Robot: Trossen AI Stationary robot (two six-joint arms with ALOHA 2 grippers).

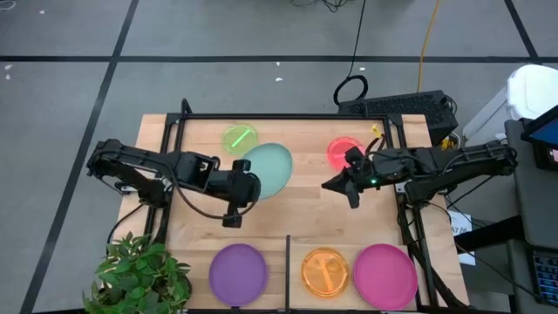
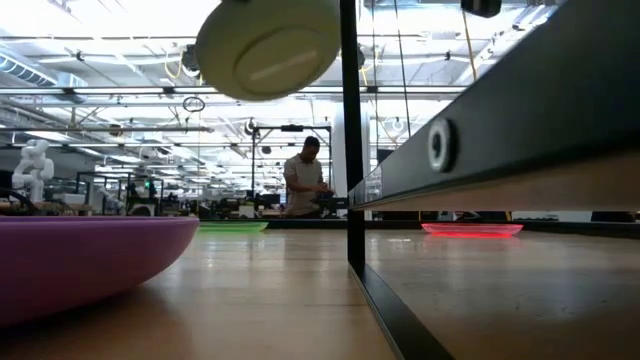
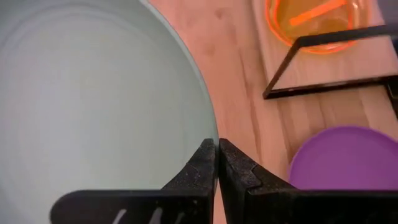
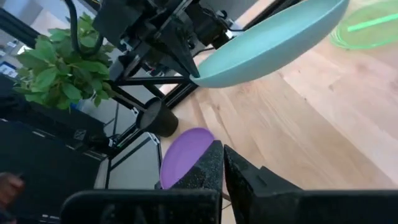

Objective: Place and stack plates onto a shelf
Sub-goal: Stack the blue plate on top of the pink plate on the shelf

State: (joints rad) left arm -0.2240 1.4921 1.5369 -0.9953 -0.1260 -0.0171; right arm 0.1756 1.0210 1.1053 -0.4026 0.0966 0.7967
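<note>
My left gripper (image 1: 250, 185) is shut on the pale teal plate (image 1: 272, 169), held high above the table's middle; the low view shows the plate's underside (image 2: 268, 45). My right gripper (image 1: 336, 185) is shut and empty, to the right of that plate. The green plate (image 1: 240, 138) and the red-pink plate (image 1: 342, 153) lie flat at the far side. The purple plate (image 1: 237, 272) lies at the near edge, left of the black divider bar (image 1: 288, 266). The orange plate (image 1: 325, 270) and the magenta plate (image 1: 384, 276) lie on the shelf (image 1: 353, 237), right of the bar. My left gripper pinches the teal plate's rim (image 3: 210, 138) between its two fingers, at the plate's near-left edge. The fingers come from the table's left. The plate is lifted clear of the table and tilted, as the right wrist view (image 4: 273, 37) shows.
A potted plant (image 1: 139, 275) stands at the near left corner. The black metal frame (image 1: 179, 118) runs along the table's far and side edges. A person (image 2: 303, 180) stands in the room far beyond the table.
</note>
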